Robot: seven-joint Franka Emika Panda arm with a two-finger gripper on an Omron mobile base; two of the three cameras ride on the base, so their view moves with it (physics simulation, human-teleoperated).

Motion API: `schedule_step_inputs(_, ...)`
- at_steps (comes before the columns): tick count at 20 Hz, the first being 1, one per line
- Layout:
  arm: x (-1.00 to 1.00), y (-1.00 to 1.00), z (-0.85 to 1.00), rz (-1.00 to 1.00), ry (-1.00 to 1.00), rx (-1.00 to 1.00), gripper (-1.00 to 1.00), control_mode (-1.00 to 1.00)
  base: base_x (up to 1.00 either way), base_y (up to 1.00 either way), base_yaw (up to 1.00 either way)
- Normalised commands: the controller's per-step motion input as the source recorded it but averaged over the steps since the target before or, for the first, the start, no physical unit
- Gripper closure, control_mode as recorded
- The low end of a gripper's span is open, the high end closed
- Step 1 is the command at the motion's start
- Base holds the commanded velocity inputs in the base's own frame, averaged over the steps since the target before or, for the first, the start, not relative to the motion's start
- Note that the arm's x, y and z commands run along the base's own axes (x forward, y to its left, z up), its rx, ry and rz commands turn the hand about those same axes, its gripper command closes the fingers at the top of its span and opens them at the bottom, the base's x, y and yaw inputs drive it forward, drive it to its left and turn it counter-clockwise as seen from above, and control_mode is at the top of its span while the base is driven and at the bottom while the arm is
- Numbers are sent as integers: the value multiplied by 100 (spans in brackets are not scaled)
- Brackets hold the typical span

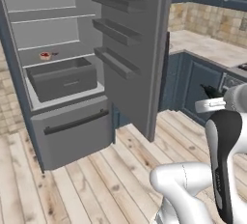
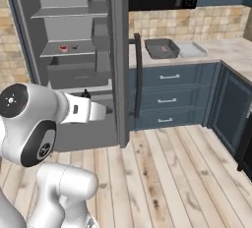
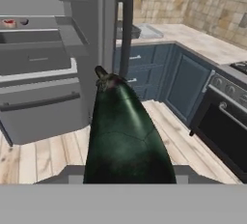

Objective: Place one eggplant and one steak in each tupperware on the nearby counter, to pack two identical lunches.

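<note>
Currently, left base view: fridge (image 1: 62,73) stands open, door (image 1: 132,49) swung right with three door racks. Small red item (image 1: 45,55) sits on a middle shelf, grey drawer (image 1: 62,78) below it pulled partly out. Arm (image 1: 224,155) rises at lower right; tool (image 1: 210,92) is up by the dark cabinets, holding a dark eggplant (image 1: 209,91) that pokes out past the wrist. Table (image 1: 207,47) runs along the right under the tiled wall.

Right base view: arm's big joint sits at left, wrist pointing right toward the fridge door edge. Eggplant tip (image 2: 86,93) just peeks above the wrist; tool itself is hidden behind the wrist. Dark tub (image 2: 161,48) sits on the table (image 2: 231,50) near its left end, just right of the fridge door; pale tray (image 2: 192,49) lies just beside it on the right. Can't tell what is inside either. Drawers with silver handles sit below.

Hand view: eggplant (image 3: 123,136) fills the centre, stem end pointing away, clamped in the tool (image 3: 125,172); jaws closed on its sides, fingertips hidden behind it. Fridge to the left, table (image 3: 202,42) and oven (image 3: 224,126) to the right, wood floor (image 3: 43,155) beneath.
</note>
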Motion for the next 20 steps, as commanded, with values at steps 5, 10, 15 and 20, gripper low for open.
schedule_step_inputs(5, 0, 0, 0, 0, 0, 0, 100, 100, 1, -69, -6)
schedule_step_inputs(10, 0, 0, 0, 0, 0, 0, 100, 100, 22, -76, -7)
schedule_step_inputs(15, 0, 0, 0, 0, 0, 0, 100, 100, 33, -75, -6)
schedule_step_inputs(20, 0, 0, 0, 0, 0, 0, 100, 100, 71, -51, -3)
